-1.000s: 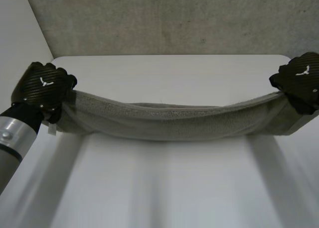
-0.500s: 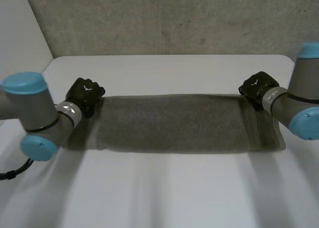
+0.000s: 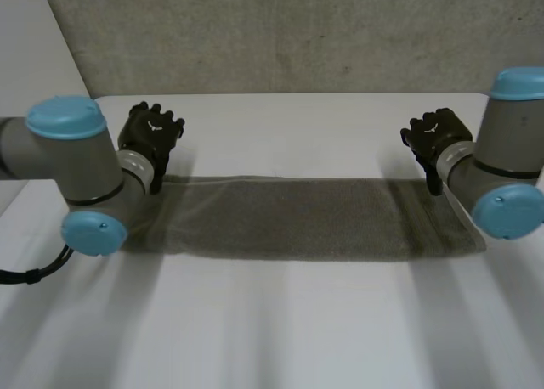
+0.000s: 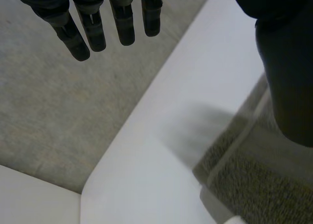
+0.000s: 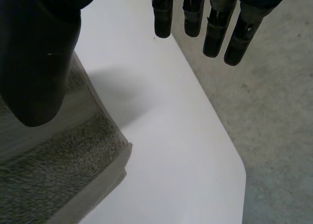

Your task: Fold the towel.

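A grey-green towel lies flat across the white table as a long folded strip, running from side to side. My left hand hovers just beyond the strip's far left corner, its fingers straight and holding nothing. A corner of the towel lies under its thumb. My right hand hovers past the far right corner, fingers straight and empty, with the towel's corner lying below its thumb.
The table's far edge and rounded corners lie close beyond both hands, with grey carpet floor past them. Both arms reach over the towel's ends; the left elbow and right elbow hang above the table.
Both hands carried the towel's lifted edge to the far side, laid it down as a flat folded strip, then let go and opened, drawing slightly beyond the far edge.
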`<action>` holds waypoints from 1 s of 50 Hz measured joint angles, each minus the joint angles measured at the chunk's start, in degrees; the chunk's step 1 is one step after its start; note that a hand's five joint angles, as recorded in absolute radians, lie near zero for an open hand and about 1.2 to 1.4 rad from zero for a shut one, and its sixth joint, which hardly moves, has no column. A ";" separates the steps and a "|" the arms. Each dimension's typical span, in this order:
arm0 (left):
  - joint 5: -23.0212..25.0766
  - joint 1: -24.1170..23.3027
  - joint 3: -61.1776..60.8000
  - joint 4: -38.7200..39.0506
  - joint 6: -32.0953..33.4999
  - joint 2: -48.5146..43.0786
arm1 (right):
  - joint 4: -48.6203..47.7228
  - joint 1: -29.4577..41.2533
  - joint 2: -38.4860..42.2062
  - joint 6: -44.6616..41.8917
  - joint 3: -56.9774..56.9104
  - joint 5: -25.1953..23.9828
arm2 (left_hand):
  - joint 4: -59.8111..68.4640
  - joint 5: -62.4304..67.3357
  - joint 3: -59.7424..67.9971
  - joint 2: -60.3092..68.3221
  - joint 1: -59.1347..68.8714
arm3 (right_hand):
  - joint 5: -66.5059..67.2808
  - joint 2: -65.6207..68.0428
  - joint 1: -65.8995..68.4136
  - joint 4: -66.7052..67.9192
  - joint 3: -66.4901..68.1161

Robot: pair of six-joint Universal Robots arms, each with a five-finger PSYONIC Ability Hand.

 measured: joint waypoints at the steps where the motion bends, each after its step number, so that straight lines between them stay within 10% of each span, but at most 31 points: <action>1: 0.35 -0.04 -1.34 0.20 -1.08 1.71 | -0.31 -0.11 -2.39 0.25 2.46 -0.61 | 0.00 0.00 0.00 0.00 0.00 | 0.00 0.00 0.00 0.00 0.00; 12: 6.96 0.85 -19.96 6.20 -11.72 16.37 | -1.85 -1.40 -17.25 -0.09 23.45 -4.48 | 0.00 0.18 0.00 0.00 0.00 | 0.00 0.00 0.00 0.00 0.00; 27: 8.71 0.58 -38.10 19.71 -21.14 25.62 | -10.40 -7.97 -16.50 -0.50 36.04 -8.01 | 0.00 0.08 0.00 0.00 0.00 | 2.87 1.62 2.61 1.01 2.02; 39: 8.61 0.52 -39.07 21.35 -23.14 25.40 | -14.92 -11.51 -8.81 -0.61 32.71 -7.05 | 0.00 0.05 0.00 0.00 0.00 | 62.45 60.72 61.58 61.07 61.49; 50: 8.57 0.97 -39.50 21.17 -23.00 25.96 | -16.11 -19.64 -13.71 -5.03 29.93 -3.29 | 0.00 0.05 0.01 0.00 0.00 | 62.90 60.77 61.62 62.06 62.46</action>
